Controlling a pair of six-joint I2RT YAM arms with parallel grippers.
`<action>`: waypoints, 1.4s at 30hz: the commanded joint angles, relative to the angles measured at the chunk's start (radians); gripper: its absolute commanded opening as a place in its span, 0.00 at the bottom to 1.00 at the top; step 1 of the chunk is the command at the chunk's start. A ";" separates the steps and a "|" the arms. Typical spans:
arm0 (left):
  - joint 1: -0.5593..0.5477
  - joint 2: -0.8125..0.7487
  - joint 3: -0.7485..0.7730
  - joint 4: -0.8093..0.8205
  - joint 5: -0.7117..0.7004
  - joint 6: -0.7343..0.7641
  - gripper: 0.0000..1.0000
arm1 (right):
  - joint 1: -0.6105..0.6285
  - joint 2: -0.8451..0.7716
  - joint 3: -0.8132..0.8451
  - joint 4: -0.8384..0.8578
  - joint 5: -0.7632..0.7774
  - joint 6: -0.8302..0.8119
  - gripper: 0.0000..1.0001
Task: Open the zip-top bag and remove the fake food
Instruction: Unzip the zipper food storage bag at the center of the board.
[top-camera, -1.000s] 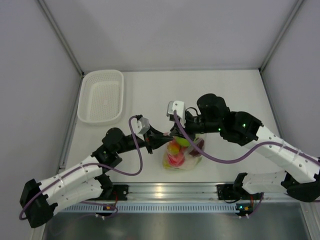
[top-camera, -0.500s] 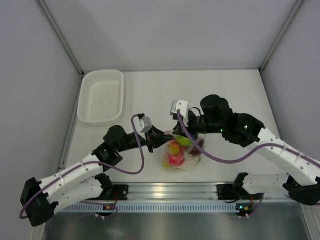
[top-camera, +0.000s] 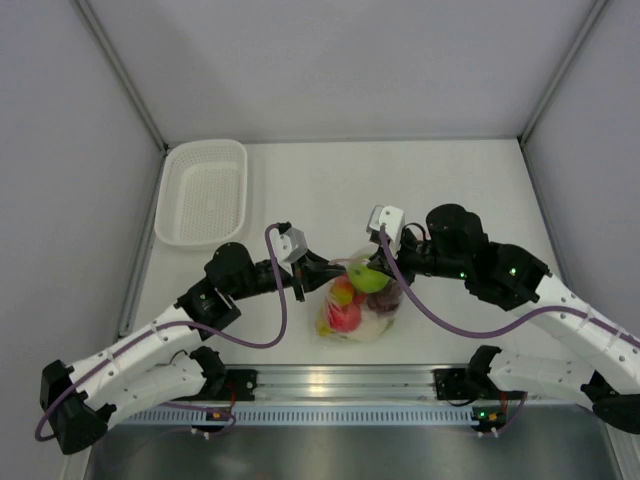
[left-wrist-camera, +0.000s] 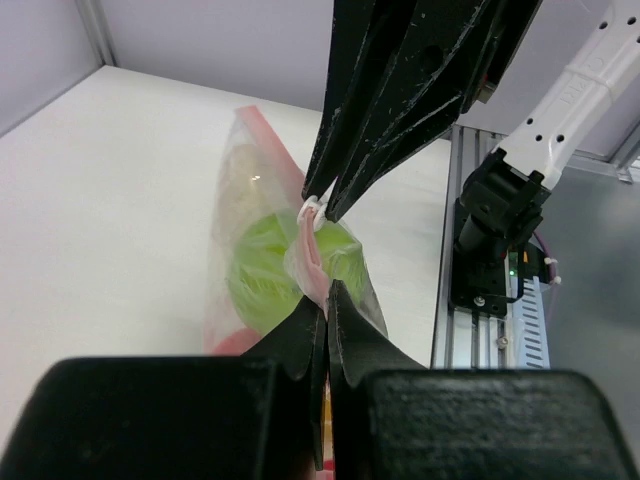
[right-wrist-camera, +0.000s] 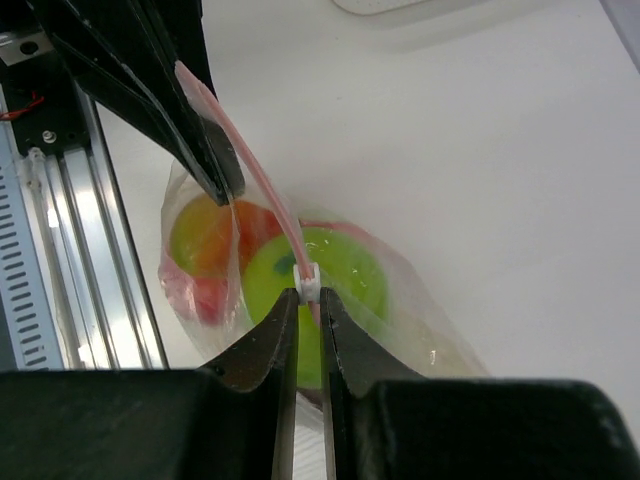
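Observation:
The zip-top bag (top-camera: 368, 322), clear with a pink zip strip (right-wrist-camera: 262, 180), hangs between both grippers near the table's front edge. Inside it is the fake food: a green fruit (right-wrist-camera: 345, 275), an orange-yellow piece (right-wrist-camera: 198, 240) and a red piece (top-camera: 345, 317). My left gripper (left-wrist-camera: 326, 292) is shut on the bag's top edge at the strip. Facing it, my right gripper (right-wrist-camera: 308, 297) is shut on the small white zip slider (right-wrist-camera: 308, 277). In the top view the left gripper (top-camera: 334, 268) and right gripper (top-camera: 370, 268) stand close together above the bag.
A white perforated basket (top-camera: 203, 192) lies at the back left of the table. The aluminium rail (top-camera: 340, 380) with the arm bases runs along the near edge, in front of the bag. Grey walls enclose the table on three sides.
My right gripper has drawn to the right with the slider, and the left gripper stayed almost in place. The bag's top has stretched out between them and the bag has shifted a little.

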 joint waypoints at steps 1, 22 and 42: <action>-0.001 -0.010 0.090 0.038 -0.037 0.054 0.00 | -0.027 -0.054 -0.018 -0.011 0.068 0.022 0.00; 0.014 0.056 0.142 0.008 -0.559 0.024 0.00 | -0.036 -0.163 -0.056 -0.131 0.166 0.082 0.00; 0.026 0.096 0.210 -0.052 -0.861 -0.128 0.00 | -0.036 -0.164 -0.055 -0.222 0.206 0.115 0.00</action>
